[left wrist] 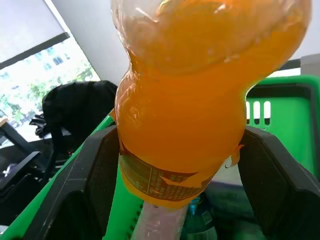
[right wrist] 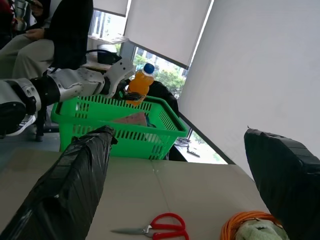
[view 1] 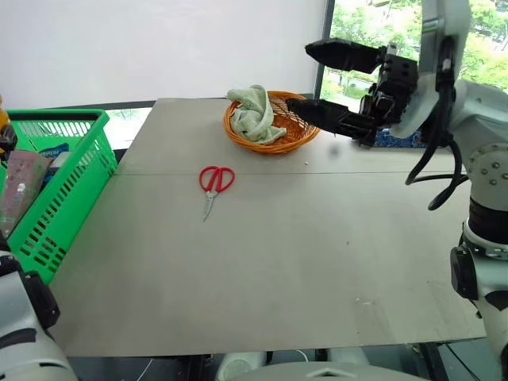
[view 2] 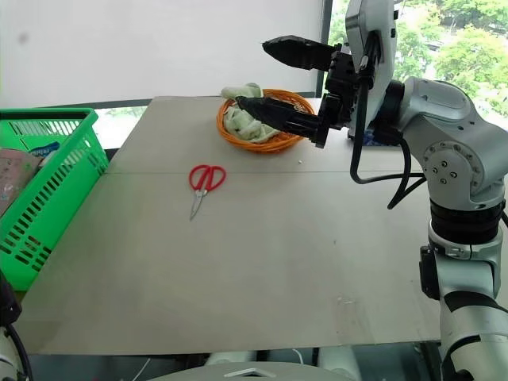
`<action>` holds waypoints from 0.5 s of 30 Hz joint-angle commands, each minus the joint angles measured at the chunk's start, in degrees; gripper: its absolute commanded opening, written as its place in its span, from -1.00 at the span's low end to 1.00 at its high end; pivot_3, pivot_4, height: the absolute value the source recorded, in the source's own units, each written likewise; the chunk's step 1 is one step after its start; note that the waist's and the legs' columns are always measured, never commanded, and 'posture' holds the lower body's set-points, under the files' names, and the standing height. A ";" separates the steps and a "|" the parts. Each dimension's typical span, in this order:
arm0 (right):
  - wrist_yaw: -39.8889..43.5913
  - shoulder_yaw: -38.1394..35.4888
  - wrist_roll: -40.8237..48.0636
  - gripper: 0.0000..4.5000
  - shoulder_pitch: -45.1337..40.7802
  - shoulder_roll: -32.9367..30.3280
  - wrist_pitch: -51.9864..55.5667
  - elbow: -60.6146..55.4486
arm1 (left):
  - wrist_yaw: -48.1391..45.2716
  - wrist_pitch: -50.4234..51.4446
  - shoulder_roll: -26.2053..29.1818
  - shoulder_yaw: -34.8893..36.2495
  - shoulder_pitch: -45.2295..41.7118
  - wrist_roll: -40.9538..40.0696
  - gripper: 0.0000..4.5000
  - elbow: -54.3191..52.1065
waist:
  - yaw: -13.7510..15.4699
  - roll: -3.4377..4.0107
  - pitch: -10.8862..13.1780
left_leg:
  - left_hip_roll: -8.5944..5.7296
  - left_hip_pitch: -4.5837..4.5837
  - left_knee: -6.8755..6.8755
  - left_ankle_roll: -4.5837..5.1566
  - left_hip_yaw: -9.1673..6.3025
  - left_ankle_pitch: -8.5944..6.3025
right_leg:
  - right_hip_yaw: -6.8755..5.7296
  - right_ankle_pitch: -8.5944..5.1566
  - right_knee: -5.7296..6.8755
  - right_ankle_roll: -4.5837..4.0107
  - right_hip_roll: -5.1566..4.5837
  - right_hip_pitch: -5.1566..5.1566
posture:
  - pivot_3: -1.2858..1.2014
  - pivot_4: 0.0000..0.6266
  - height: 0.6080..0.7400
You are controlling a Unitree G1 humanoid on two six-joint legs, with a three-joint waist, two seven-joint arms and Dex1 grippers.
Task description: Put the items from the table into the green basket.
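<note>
Grey-beige tabletop (view 1: 262, 254) runs under a white wall, with green trees showing through the window at the far right. Red scissors (view 1: 214, 184) lie flat and closed on the tabletop, blades toward the near edge, left of centre and apart from everything else. Behind them, near the far edge, an orange wicker basket (view 1: 300, 131) holds a crumpled pale green cloth (view 1: 255, 115).

At the tabletop's left edge stands the green basket (view 1: 67, 190); a pinkish packet (view 1: 20, 186) leans inside it with other small items too hidden to name.

Right gripper (view 1: 325, 79) hangs in the air above the wicker basket, pointing left, its jaws wide apart and holding nothing.

Left gripper (right wrist: 125, 92), seen from the right wrist view, is held over the green basket's rim. Its jaws are closed on the lower part of the orange bottle (right wrist: 140, 85), which stands upright with its blue cap (right wrist: 149, 67) on top. From the left wrist view, the bottle (left wrist: 200, 100) sits between the two black fingers (left wrist: 85, 185), with the green basket below it.
</note>
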 commanded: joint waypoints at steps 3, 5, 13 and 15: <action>-0.27 -1.28 0.76 1.00 -0.91 -0.72 -0.07 -1.76 | 2.02 -2.88 4.42 1.33 -1.72 -0.18 0.98 1.84 | -0.10 -0.11 -0.07 | 0.00 0.01 0.01 -0.04 0.02 0.03 | -0.01 0.00 0.07 0.00 0.00 -0.01 | 0.14 -1.00 1.00; -0.08 -1.31 0.60 1.00 -0.72 -0.95 -0.16 -1.55 | 3.71 -5.08 4.64 1.21 -1.67 0.23 0.98 1.70 | -0.26 -0.12 -0.08 | 0.03 0.02 0.01 -0.05 0.01 0.03 | 0.02 0.00 0.12 0.00 0.01 -0.02 | 0.14 -1.00 1.00; 1.08 -3.14 -1.31 1.00 4.45 -6.79 0.43 -2.07 | -6.34 0.08 -5.38 4.57 0.46 -14.32 0.98 -18.86 | 1.21 -0.15 -0.37 | 0.14 0.09 0.01 -0.16 0.06 0.10 | -0.16 0.01 0.11 -0.03 -0.05 0.10 | 0.15 -1.00 1.00; 2.44 -5.42 -1.58 1.00 10.21 -12.56 2.34 -2.92 | -10.31 7.78 -9.15 3.19 7.48 -20.34 0.98 -34.50 | 1.59 -0.16 -0.41 | 0.16 0.08 0.05 -0.15 0.11 0.09 | -0.17 0.01 0.08 -0.04 -0.11 0.14 | 0.16 -1.00 1.00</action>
